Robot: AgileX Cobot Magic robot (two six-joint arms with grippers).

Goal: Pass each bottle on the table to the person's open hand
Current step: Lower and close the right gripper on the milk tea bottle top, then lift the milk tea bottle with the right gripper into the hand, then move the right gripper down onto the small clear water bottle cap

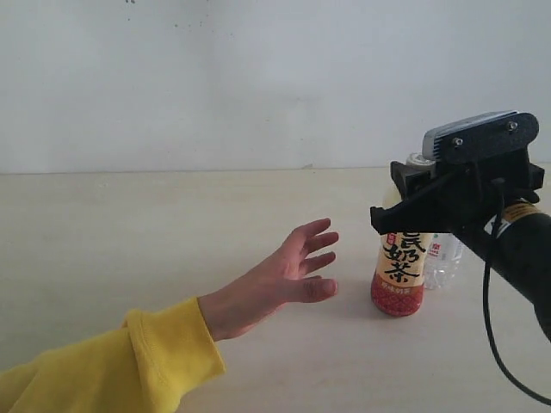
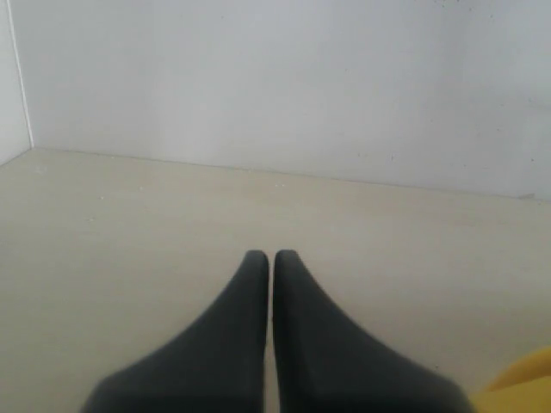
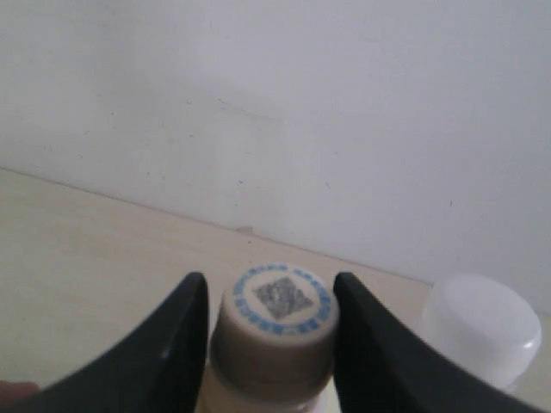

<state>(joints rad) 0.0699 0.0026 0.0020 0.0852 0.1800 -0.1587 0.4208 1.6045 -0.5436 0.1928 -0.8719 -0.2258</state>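
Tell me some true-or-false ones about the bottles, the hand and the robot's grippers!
The milk-tea bottle stands on the table. True.
The hand holds a bottle. False: it is open and empty.
The left gripper is wide open. False: it is shut, holding nothing.
The right gripper has a finger on each side of the milk-tea bottle's cap. True.
The small bottle stands next to the milk-tea bottle. True.

Black gripper [image 3: 270,280] fingers snug against milk-tea bottle [image 3: 275,323] cap, white-capped bottle [image 3: 482,327] beside, pale table [image 3: 86,237], white wall [image 3: 258,86]
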